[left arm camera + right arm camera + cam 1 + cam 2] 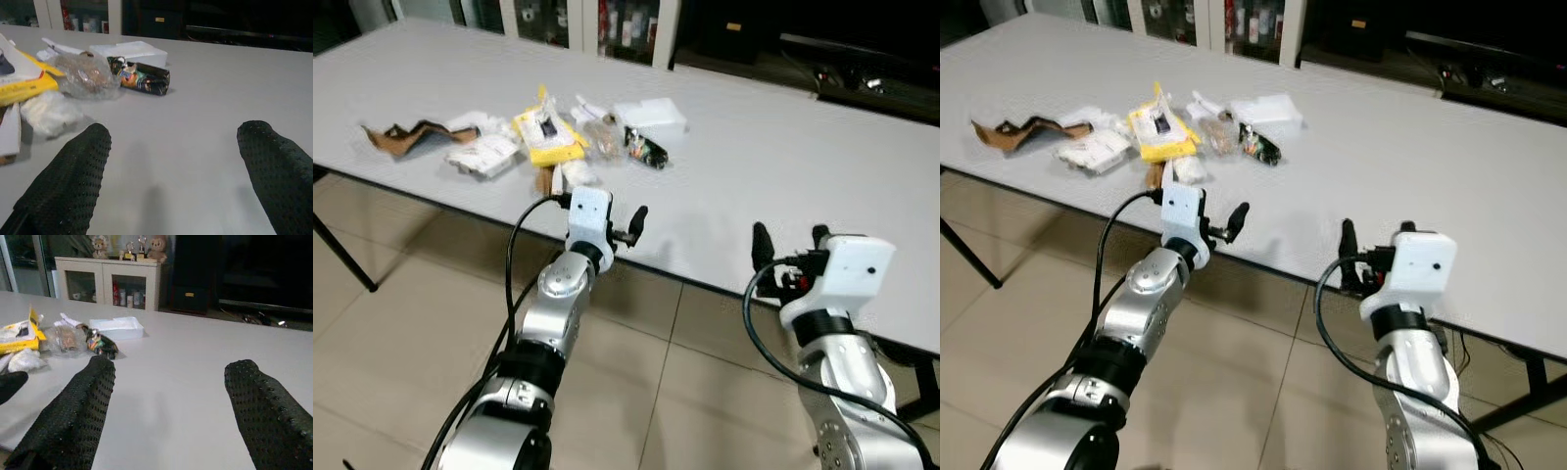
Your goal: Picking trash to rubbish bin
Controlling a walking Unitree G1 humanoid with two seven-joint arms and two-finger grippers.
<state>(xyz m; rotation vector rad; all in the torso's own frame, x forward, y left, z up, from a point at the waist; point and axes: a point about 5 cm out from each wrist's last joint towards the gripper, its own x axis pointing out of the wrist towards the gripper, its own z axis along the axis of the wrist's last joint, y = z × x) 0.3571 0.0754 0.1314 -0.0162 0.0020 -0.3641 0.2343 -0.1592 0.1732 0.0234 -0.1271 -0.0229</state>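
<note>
I have both arms raised at the near edge of the white tabletop [783,147]. My left tool [176,161] has its fingers spread apart with nothing between them, near the trash pile [558,137]. My right tool [168,401] is likewise spread and holds nothing, well apart from the pile. The yellow packet [548,137], dark wrapper [144,81] and white box [651,116] lie on the tabletop.

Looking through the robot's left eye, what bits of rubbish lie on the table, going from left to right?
Torn brown cardboard → white wrapper → yellow packet → clear plastic bag → dark shiny wrapper → white box.
</note>
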